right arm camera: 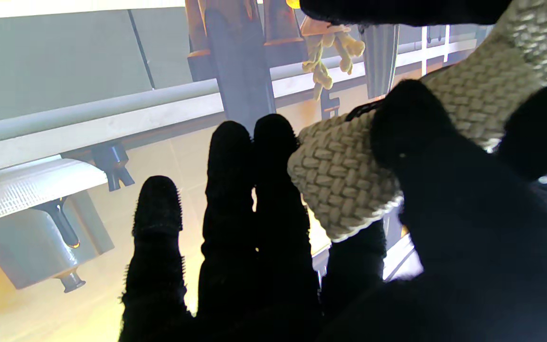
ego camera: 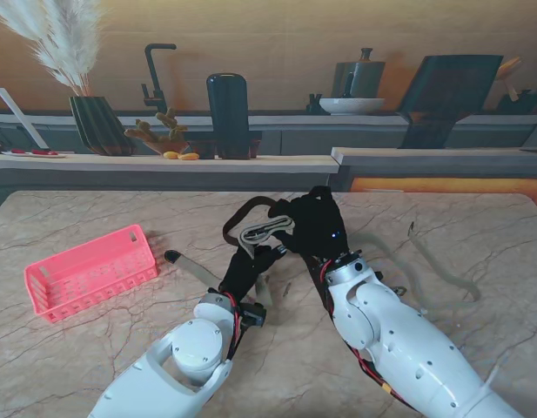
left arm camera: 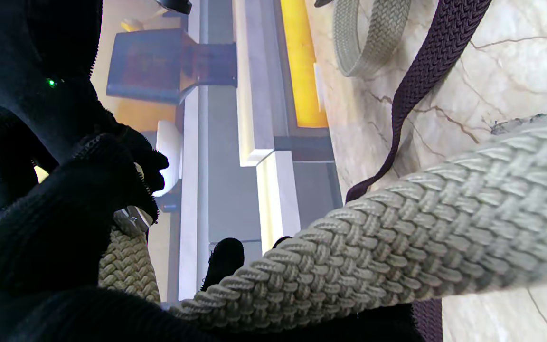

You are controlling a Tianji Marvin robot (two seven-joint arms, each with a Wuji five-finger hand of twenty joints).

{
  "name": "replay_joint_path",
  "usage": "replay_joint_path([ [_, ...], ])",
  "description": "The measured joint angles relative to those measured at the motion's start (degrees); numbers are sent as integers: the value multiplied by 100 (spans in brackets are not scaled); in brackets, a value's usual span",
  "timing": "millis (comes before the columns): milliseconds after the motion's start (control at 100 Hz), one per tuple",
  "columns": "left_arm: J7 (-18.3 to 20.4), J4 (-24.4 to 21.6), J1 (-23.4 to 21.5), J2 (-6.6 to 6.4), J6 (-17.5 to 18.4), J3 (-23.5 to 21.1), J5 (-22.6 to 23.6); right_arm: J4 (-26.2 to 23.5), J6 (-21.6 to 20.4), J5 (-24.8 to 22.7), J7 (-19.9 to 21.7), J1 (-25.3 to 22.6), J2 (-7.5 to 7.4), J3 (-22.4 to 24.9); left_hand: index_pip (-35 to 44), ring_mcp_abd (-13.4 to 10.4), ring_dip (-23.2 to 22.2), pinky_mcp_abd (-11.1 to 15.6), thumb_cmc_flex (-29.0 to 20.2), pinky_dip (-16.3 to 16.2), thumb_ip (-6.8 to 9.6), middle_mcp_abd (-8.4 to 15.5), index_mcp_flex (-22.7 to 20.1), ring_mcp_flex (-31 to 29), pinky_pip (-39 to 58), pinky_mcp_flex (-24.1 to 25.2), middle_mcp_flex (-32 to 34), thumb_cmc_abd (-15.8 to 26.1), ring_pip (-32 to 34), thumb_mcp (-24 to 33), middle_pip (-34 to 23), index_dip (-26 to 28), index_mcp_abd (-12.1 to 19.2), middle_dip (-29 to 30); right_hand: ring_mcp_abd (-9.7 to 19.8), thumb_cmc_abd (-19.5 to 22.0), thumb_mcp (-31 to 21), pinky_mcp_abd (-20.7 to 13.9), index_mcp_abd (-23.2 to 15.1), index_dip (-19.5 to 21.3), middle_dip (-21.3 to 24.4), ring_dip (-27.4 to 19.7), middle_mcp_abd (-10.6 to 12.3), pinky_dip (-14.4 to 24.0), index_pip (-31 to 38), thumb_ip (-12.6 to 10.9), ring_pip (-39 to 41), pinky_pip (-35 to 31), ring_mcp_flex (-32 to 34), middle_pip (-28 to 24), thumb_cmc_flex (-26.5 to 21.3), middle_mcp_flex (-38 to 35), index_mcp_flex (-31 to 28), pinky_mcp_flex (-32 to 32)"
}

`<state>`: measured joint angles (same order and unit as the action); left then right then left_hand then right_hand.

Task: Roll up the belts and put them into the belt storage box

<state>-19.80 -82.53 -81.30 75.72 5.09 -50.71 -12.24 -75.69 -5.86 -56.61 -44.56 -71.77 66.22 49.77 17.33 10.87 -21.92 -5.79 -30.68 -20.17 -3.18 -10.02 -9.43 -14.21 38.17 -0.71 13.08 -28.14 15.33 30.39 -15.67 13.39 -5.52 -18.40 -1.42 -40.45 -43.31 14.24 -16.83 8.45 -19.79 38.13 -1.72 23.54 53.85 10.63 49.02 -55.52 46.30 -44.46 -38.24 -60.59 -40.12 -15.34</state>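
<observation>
Rolling has barely begun: both hands, left hand (ego camera: 248, 272) and right hand (ego camera: 314, 222), grip the beige belt (ego camera: 266, 232) mid-air. Box (ego camera: 90, 271) at nine o'clock holds nothing; two belts, dark belt (left arm camera: 425, 71) and grey belt (ego camera: 442, 283), lie unrolled.

Between the black-gloved left hand (ego camera: 248, 272) and black-gloved right hand (ego camera: 315, 225) runs a beige braided-weave belt (ego camera: 265, 232), beside the left hand trails a dark purple woven belt (left arm camera: 425, 66), and well off its far side sits a coral-pink slotted belt storage box (ego camera: 90, 271) on the cream, brown-veined marble tabletop (ego camera: 459, 226).
</observation>
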Motion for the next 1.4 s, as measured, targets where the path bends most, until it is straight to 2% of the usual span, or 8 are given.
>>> replay_joint_path([
  [320, -333, 113, -63, 50, 259, -4, 101, 154, 34, 344, 148, 114, 95, -193, -152, -72, 57, 7, -13, 0, -10, 71, 0, 1, 57, 0, 0, 65, 119, 232, -46, -47, 4, 2, -93, 243, 7, 0, 179, 257, -36, 140, -139, -54, 0, 14, 210, -50, -3, -280, -52, 161, 205, 2],
  [560, -426, 152, -89, 58, 485, 1, 157, 243, 59, 599, 256, 170, 191, -267, -361, -135, 86, -163, 386, 0, 10, 136, 11, 1, 60, -15, 0, 153, 121, 1050, -48, -52, 32, 172, -130, 302, 5, 0, 210, 308, -37, 154, -181, -54, 0, 14, 269, -72, -4, -290, -27, 162, 240, 3],
  [650, -294, 134, -94, 54, 575, -26, 138, 241, 59, 764, 361, 134, 240, -249, -361, -136, 86, -357, 1053, 0, -408, 139, 114, 1, 60, -18, 0, 150, 95, 730, -48, 18, 61, 173, -132, 302, 62, 0, 210, 381, -37, 156, -185, -54, 0, 1, 269, -72, -4, -291, -21, 162, 240, 3],
  [820, -1, 28, -99, 5, 559, -90, 141, 147, 18, 1017, 595, -65, 310, -24, -201, -136, 86, -439, 789, 0, -408, 140, 112, -64, 60, -82, 5, 146, 52, 319, -48, 102, 117, 173, -135, 302, 129, 0, 210, 440, -20, 156, -194, -54, 87, -2, 270, -73, -4, -291, -7, 169, 279, 4],
  [1010, -227, -1, -97, 20, 461, -85, 154, 136, 7, 1062, 604, -98, 309, -76, -162, -137, 85, -390, 774, 0, -408, 140, 110, -64, 60, -83, 5, 147, 52, 167, -48, 93, 118, 173, -135, 302, 186, 1, 227, 440, -20, 157, -188, -54, 119, -118, 270, -73, -4, -359, -7, 169, 278, 5],
  [1100, -374, 22, -63, 47, 395, -49, 202, 233, -49, 1070, 541, -31, 307, -239, -309, -136, 76, -278, 377, 0, -405, 140, 110, -64, 64, -76, 5, 531, 50, -399, -48, 12, 119, 178, -136, 302, 186, 0, 258, 455, -19, 159, -191, -54, 128, -201, 271, -73, -4, -359, -7, 169, 280, 5],
  [1190, -497, 62, -25, 79, 319, -35, 299, 329, -148, 1007, 478, 25, 307, -330, -520, -136, 76, -205, -394, 0, -228, 140, 110, 13, 130, -21, 5, 1254, 59, -1766, -45, 8, 120, 222, -142, 302, 186, 1, 332, 461, -18, 165, -199, -54, 130, -201, 271, -73, -4, -366, -7, 169, 281, 5],
  [1400, -747, 57, -14, 168, 150, -65, 267, 378, -375, 935, 529, 41, 293, -402, -814, -193, 76, -118, -1405, -65, -118, 199, 110, 87, 290, 7, 4, 1912, 248, -2864, -23, 130, 124, 229, -153, 302, 186, 0, 720, 480, -18, 176, -199, -54, 132, -201, 342, -73, -4, -449, -7, 132, 282, 5],
])
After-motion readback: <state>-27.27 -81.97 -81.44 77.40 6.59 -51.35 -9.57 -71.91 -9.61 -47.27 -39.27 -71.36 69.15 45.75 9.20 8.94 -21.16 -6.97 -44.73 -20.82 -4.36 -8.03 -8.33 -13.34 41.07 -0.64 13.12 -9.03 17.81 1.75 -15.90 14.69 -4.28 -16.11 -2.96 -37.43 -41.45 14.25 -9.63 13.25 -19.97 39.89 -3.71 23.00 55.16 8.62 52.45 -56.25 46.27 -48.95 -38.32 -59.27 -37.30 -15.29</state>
